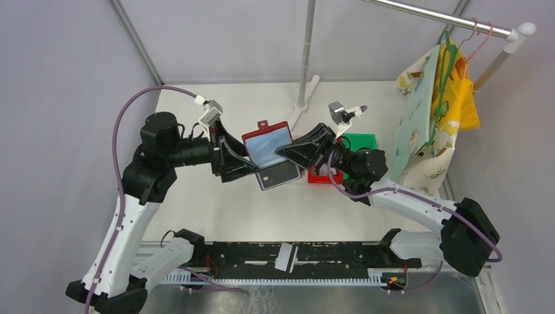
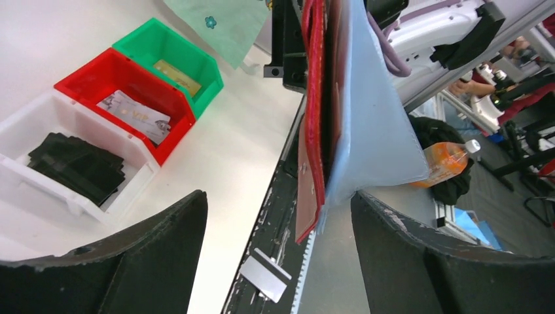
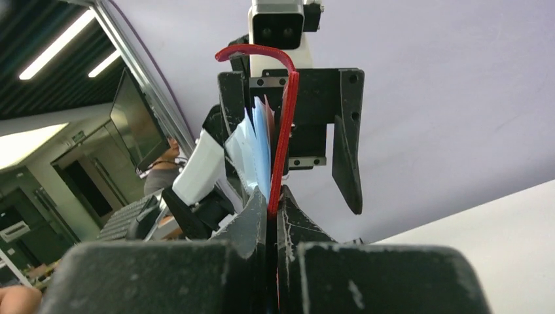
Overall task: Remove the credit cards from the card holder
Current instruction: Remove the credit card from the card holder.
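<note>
Over table [image 1: 216, 196], R fingers [image 3: 249, 229] clamped on card holder [image 1: 271, 154], L fingers [image 2: 150, 261] apart astride it (bins [image 2: 85, 67] w/ cards [image 2: 134, 116] near)

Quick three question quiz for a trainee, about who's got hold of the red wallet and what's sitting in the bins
1. True or false: the right gripper is shut on the card holder.
2. The dark cards lie in which bin? A white, B red, C green.
3. Fill in: the jaws of the left gripper stand ___.

Key: 1 true. 2 A, the white bin. 3 open.
</note>
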Robot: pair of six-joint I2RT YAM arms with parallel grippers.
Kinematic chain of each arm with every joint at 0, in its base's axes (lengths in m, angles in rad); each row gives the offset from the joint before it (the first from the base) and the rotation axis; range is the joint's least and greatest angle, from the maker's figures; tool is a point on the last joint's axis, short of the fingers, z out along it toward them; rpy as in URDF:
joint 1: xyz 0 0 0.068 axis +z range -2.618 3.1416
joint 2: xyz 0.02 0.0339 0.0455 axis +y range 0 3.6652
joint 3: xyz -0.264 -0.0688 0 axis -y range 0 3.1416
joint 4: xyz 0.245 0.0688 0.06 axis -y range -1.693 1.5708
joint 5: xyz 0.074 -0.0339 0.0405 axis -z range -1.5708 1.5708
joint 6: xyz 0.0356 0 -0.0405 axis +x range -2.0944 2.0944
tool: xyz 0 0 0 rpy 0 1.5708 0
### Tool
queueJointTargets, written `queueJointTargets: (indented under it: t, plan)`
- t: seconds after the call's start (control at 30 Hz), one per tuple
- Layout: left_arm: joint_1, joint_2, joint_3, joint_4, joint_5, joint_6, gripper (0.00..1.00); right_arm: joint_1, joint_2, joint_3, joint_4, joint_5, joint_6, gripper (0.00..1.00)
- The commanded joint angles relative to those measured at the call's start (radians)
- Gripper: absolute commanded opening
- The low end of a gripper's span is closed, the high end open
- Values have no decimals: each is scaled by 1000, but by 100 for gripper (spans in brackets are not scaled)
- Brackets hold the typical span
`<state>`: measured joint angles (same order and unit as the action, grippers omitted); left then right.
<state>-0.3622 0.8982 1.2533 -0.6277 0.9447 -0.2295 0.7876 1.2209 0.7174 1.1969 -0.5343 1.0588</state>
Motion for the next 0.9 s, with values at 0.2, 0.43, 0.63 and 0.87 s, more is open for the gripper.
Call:
queueJointTargets:
  t: [0.2, 0.43, 0.63, 0.87]
  plan:
    - [-2, -46, -110, 229, 130, -251, 82, 102, 68, 52, 192, 336, 24, 0]
    - [-1, -55, -122, 244, 126, -258, 47, 186, 131, 50, 267, 511, -34, 0]
    - [-2, -44, -80, 89, 83, -100, 5, 193, 125, 56, 209, 477, -127, 25]
    - [-1, 80, 99, -308, 104, 289, 2, 87, 53, 127, -239, 29, -336, 55]
